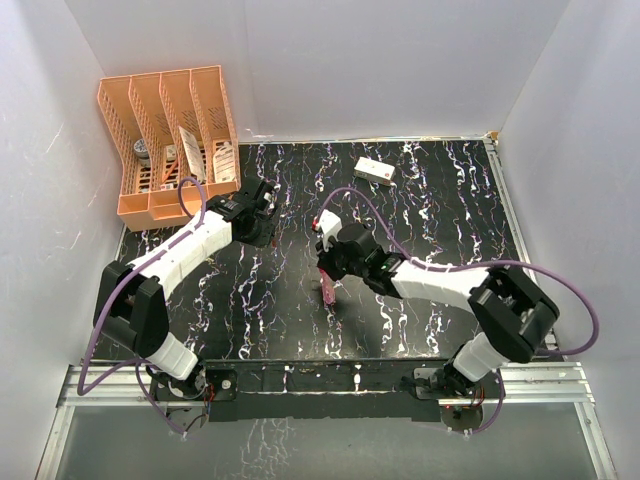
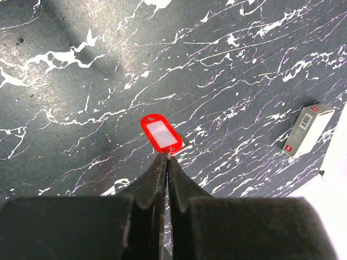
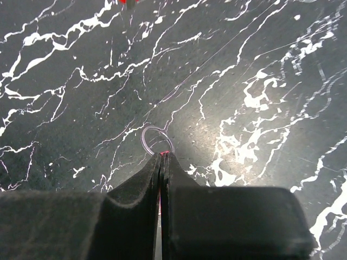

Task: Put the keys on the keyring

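While I am working across the views from the left, I am finding the left gripper (image 2: 166,158) fully closed. Its tips are pinching the red key (image 2: 161,132) by the near edge of its head, so nearly all of the head is sticking out ahead over the table (image 1: 450,230).

- **Finding 1:** I am judging this pinch to be thin. Any side load during threading is likely to be pivoting the key between the pads or flicking it out.

Moving right, the right gripper (image 3: 161,156) is also fully closed. It is clamping the ring (image 3: 157,140) at its near arc, with the loop projecting past the tips. In the top view the tag (image 1: 329,290) is trailing beneath that gripper. The two grippers are sitting near each other but apart.

- **Finding 2:** I am not making out the ring's split. If it is lying inside the pads, the key is going to be pushing against solid wire.
- **Finding 3:** With both grippers occupied, nothing is free for prying the coils. Forcing them could be twisting the ring out of its clamp.
- **Finding 4:** Closing the gap is risking finger-to-finger contact, since both sets of tips are converging on one small loop.
- **Finding 5:** I am not locating the pale key in any view.

Farther right, the box (image 1: 375,172) is lying well apart and is posing no obstruction.
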Available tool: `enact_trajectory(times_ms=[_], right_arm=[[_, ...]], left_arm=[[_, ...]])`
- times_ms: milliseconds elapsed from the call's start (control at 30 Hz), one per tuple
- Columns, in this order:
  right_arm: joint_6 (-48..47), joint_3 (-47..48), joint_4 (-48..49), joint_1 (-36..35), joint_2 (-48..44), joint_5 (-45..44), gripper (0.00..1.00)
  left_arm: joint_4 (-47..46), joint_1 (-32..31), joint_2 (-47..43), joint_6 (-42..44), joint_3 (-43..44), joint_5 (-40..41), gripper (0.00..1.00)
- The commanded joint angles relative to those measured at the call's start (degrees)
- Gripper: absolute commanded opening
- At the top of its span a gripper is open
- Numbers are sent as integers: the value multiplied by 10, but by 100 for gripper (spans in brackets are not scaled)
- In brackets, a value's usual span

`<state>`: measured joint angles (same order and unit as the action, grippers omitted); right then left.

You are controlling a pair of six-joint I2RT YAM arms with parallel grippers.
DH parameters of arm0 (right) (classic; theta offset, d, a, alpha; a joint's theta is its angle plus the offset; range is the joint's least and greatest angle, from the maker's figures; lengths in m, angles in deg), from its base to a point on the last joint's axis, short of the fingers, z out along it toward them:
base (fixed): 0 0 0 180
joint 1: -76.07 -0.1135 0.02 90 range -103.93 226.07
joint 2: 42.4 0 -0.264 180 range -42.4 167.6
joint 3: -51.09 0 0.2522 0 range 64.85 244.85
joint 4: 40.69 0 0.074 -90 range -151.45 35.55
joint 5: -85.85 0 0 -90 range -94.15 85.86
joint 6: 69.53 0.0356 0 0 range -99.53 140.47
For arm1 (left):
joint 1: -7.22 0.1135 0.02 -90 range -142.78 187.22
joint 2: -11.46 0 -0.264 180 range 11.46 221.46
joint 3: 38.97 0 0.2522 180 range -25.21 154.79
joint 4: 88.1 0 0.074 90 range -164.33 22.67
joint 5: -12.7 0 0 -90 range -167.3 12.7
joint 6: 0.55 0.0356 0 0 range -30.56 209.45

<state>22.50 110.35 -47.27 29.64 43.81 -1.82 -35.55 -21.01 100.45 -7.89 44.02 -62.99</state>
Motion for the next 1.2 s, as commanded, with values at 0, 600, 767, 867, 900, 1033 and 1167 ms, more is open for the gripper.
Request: enact_trajectory(times_ms=[0, 600, 767, 867, 900, 1033, 1167], right_arm=[[16, 23, 50, 20, 33, 70, 0], [22, 4, 96, 73, 58, 133, 7], [11, 8, 65, 73, 47, 126, 36], [8, -2, 57, 73, 29, 123, 42], [2, -6, 55, 73, 18, 122, 46], [-28, -14, 38, 73, -6, 119, 57], [-72, -3, 11, 73, -4, 134, 60]], left_arm=[[5, 3, -24, 6, -1, 2, 0], [2, 3, -18, 4, -5, -1, 0], [1, 3, -16, 4, -5, -1, 0], [1, 3, -14, 5, -3, -2, 0], [2, 3, -13, 5, -2, -2, 0], [0, 3, -12, 5, -5, -3, 0], [0, 3, -12, 6, -4, -5, 0]])
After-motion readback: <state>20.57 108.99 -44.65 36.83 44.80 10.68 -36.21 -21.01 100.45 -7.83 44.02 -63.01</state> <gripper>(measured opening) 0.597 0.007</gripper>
